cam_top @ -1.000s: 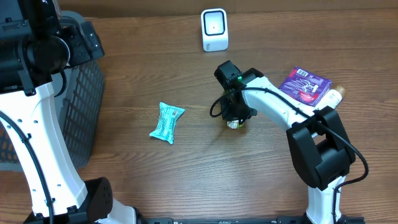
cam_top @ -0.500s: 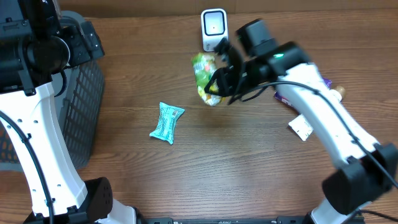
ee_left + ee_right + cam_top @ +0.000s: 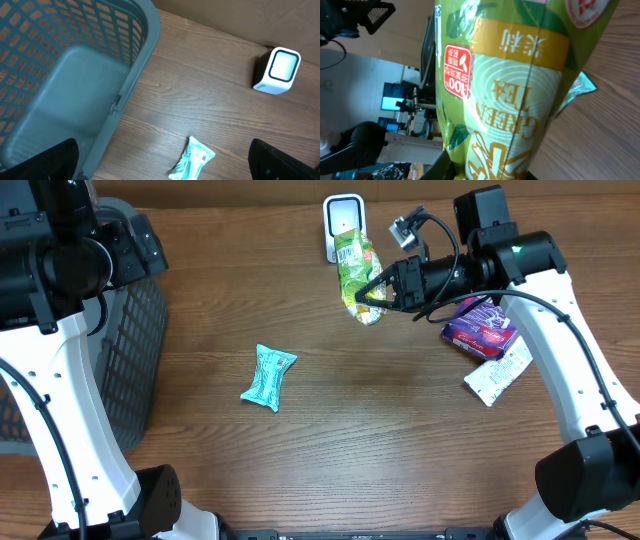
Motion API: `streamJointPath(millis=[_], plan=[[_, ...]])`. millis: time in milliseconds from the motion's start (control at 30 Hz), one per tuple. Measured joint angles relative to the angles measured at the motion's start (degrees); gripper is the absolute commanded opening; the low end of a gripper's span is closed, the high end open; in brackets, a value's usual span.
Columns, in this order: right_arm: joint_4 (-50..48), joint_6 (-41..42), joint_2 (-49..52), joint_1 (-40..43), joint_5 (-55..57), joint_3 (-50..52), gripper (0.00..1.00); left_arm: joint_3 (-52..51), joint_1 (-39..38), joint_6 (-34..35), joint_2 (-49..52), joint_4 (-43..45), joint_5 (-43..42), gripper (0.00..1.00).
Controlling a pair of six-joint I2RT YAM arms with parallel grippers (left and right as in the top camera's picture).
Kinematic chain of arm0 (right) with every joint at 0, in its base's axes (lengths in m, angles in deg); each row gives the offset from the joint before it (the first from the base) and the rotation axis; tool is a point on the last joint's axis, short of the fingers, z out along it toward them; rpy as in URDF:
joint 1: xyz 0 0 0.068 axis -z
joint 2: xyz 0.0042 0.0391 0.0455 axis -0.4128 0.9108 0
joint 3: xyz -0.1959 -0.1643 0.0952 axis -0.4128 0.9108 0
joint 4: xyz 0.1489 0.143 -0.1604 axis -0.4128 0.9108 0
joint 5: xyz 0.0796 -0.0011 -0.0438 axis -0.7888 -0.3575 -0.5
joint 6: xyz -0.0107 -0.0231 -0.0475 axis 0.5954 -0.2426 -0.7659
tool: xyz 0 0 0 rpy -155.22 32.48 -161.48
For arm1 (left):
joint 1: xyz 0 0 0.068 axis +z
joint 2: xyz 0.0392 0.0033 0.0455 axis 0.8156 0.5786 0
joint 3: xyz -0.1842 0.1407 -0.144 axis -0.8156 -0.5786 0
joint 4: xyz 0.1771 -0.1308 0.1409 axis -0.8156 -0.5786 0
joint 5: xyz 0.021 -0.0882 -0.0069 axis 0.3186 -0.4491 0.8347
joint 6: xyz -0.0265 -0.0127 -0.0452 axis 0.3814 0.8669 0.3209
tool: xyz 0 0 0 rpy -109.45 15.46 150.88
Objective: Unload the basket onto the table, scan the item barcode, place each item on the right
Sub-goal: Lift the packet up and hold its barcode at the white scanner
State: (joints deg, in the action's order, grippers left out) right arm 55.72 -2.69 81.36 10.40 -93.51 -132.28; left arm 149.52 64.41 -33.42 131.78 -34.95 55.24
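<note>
Green tea packet (image 3: 357,268) off desk (image 3: 350,430), pinched near one end by right pincer (image 3: 374,293). Rest of packet sticks out past fingertips toward white scanner (image 3: 340,215), overlapping its front in overhead view. Right pincer narrow, clamped on packet. Left pincer (image 3: 160,167) spread wide, holding nothing, above desk beside basket (image 3: 75,75).

Grey basket (image 3: 135,340) at left; teal packet (image 3: 268,377) mid-table; purple pack (image 3: 480,330) touching white bottle (image 3: 498,372).
</note>
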Motion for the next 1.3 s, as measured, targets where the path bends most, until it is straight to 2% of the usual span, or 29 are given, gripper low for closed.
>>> streamJointPath(millis=[200,333,567,767,1000,1133,1300], plan=[[0.31,0.70,0.00,0.00,1.51,0.00,0.17,0.00,0.00,0.00,0.00,0.00,0.00,1.00],[4.83,2.47,0.33,-0.87,10.25,-3.23,0.18,0.00,0.00,0.00,0.00,0.00,0.00,1.00],[10.54,5.86,0.59,-5.97,37.38,-19.89,0.20,0.00,0.00,0.00,0.00,0.00,-0.02,1.00],[6.73,4.90,1.11,-13.14,66.49,-22.38,0.20,0.00,0.00,0.00,0.00,0.00,0.00,0.99],[-6.67,-3.02,12.68,-20.13,95.67,-22.51,0.17,0.00,0.00,0.00,0.00,0.00,-0.02,1.00],[-19.41,-13.94,22.84,-21.11,108.24,-22.49,0.20,0.00,0.00,0.00,0.00,0.02,0.00,1.00],[-38.25,-31.15,32.33,-20.06,116.67,-22.36,0.18,0.07,0.00,0.00,0.00,0.00,-0.02,1.00]])
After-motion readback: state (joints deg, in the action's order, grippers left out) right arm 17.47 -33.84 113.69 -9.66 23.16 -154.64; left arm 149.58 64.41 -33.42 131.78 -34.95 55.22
